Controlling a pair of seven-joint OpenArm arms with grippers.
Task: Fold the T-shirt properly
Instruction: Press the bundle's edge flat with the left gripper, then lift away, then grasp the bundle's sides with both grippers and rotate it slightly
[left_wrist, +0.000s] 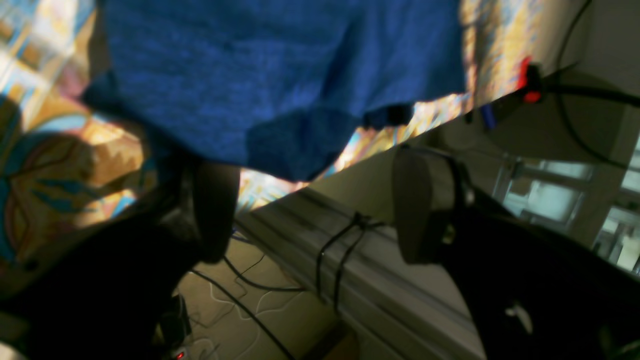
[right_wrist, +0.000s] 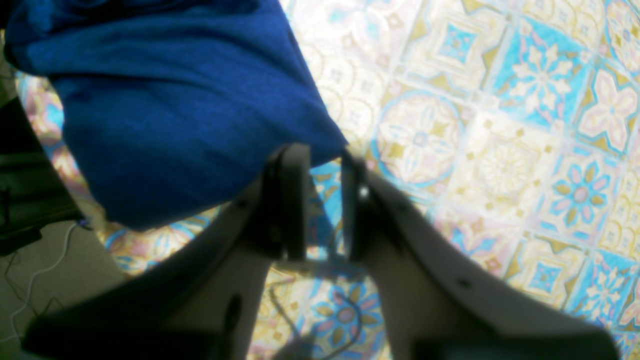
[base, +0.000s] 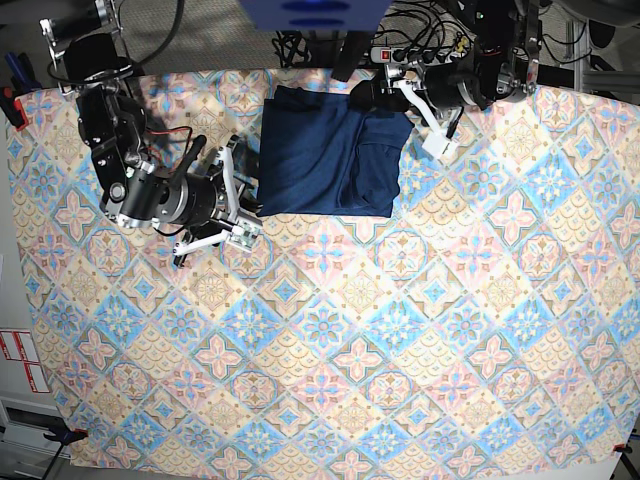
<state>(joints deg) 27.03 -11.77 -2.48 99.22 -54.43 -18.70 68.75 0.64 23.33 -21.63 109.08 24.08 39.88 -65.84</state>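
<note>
The dark navy T-shirt (base: 325, 150) lies folded into a rough rectangle at the far middle of the patterned tablecloth (base: 380, 330). My right gripper (base: 236, 198) is at the shirt's near left corner; in the right wrist view (right_wrist: 324, 167) its fingers stand a little apart, with only tablecloth between them, and the shirt corner (right_wrist: 200, 115) lies just past the tips. My left gripper (base: 432, 132) is just off the shirt's far right edge. In the left wrist view (left_wrist: 315, 195) its fingers are wide apart and empty, below the shirt's edge (left_wrist: 280, 85), over the table's rim.
The far table edge runs close behind the shirt, with a power strip (base: 400, 48) and cables beyond it. A metal frame rail (left_wrist: 360, 270) with tied cables and a red clamp (left_wrist: 529, 80) sit at that edge. Patterned cloth covers the table toward the near side.
</note>
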